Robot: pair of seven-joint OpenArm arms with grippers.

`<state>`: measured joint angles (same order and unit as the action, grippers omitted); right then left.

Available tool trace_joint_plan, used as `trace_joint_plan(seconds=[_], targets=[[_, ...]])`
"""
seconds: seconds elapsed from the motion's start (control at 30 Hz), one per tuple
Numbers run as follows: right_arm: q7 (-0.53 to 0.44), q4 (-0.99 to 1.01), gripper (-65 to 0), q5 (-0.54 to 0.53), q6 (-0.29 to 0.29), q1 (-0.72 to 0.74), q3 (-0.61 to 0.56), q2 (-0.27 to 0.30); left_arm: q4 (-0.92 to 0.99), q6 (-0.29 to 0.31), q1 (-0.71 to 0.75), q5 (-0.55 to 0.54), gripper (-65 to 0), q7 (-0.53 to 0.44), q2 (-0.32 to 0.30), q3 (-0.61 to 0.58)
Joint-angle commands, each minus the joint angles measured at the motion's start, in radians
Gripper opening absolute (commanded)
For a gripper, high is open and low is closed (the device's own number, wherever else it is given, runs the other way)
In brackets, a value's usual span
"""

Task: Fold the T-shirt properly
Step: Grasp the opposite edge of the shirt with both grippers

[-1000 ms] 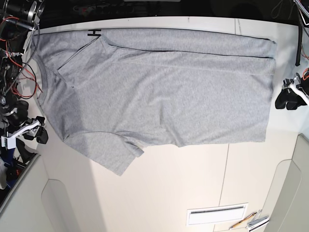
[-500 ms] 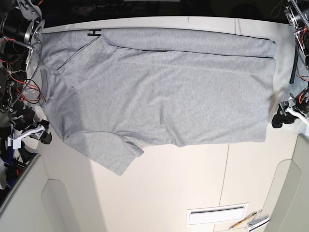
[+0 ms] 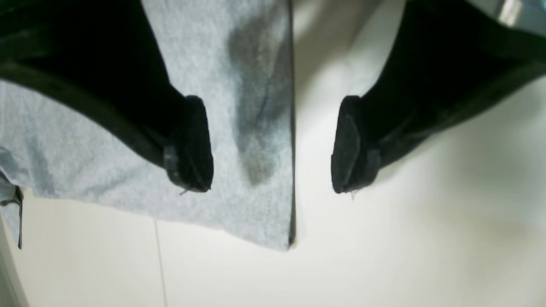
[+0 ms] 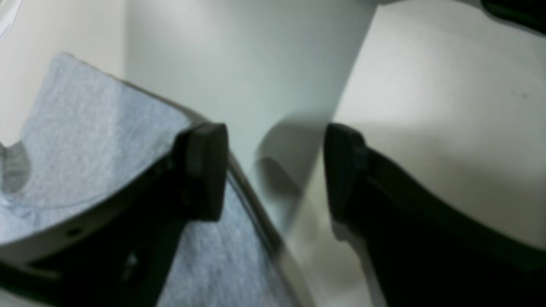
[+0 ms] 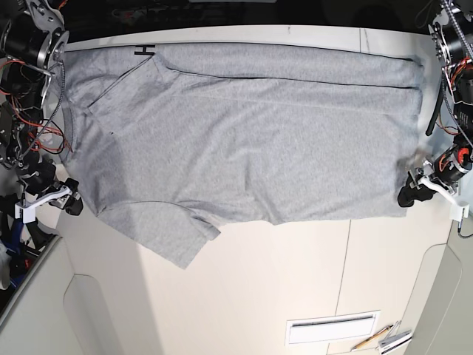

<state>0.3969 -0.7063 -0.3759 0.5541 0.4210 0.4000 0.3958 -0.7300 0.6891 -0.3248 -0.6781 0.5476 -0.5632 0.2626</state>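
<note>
A large heather-grey short-sleeved cotton T-shirt (image 5: 244, 133) lies spread plain side up across a pale cream counter (image 5: 295, 281), one sleeve folded in over the body near the collar, the other splayed toward the front edge. The left gripper (image 3: 273, 145) hangs over the shirt's hem corner with fingers (image 3: 192, 145) spread wide, one above fabric, one above bare counter, holding nothing. The right gripper (image 4: 275, 170) sits at the shoulder edge, its black fingers (image 4: 204, 170) likewise apart and empty, straddling the cloth's border.
</note>
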Motion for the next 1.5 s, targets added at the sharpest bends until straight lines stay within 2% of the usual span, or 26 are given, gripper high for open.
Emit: trace_joint_plan(seconds=[0.0,0.43,0.8,0.87,1.0,1.2,1.33,1.47], targets=[[0.000,-0.010,-29.4,-0.013,0.008,0.021,0.003,0.005,-0.010,0.009,-0.022,0.004,-17.9,-0.014,-0.012,0.003],[0.000,-0.010,-29.4,-0.019,0.011,0.021,-0.162,-0.034,-0.010,0.009,-0.024,0.069,-17.9,-0.042,0.033,0.003],[0.026,-0.010,-29.7,-0.032,0.012,0.019,-0.171,-0.044,-0.010,0.009,-0.024,0.069,-19.2,-0.035,0.056,-0.042],[0.026,-0.010,-32.9,-0.032,0.012,0.019,-0.171,-0.044,-0.010,0.009,-0.024,0.069,-25.4,-0.036,0.056,-0.053],[0.030,-0.010,-48.4,-0.032,0.017,0.019,-0.171,-0.044,-0.010,0.009,-0.030,0.069,-43.0,-0.035,0.056,-0.053],[0.029,-0.010,-65.0,-0.032,0.023,0.019,-0.171,-0.044,-0.010,0.009,-0.066,0.069,-65.0,-0.035,0.056,-0.053],[0.029,-0.016,-65.0,-0.032,0.023,0.019,-0.171,-0.044,-0.011,0.009,-0.104,0.068,-65.0,-0.024,0.056,-0.053],[0.034,-0.053,-65.0,-0.032,0.023,0.019,-0.171,-0.043,-0.011,0.009,-0.136,0.051,-65.0,0.054,0.056,-0.053]])
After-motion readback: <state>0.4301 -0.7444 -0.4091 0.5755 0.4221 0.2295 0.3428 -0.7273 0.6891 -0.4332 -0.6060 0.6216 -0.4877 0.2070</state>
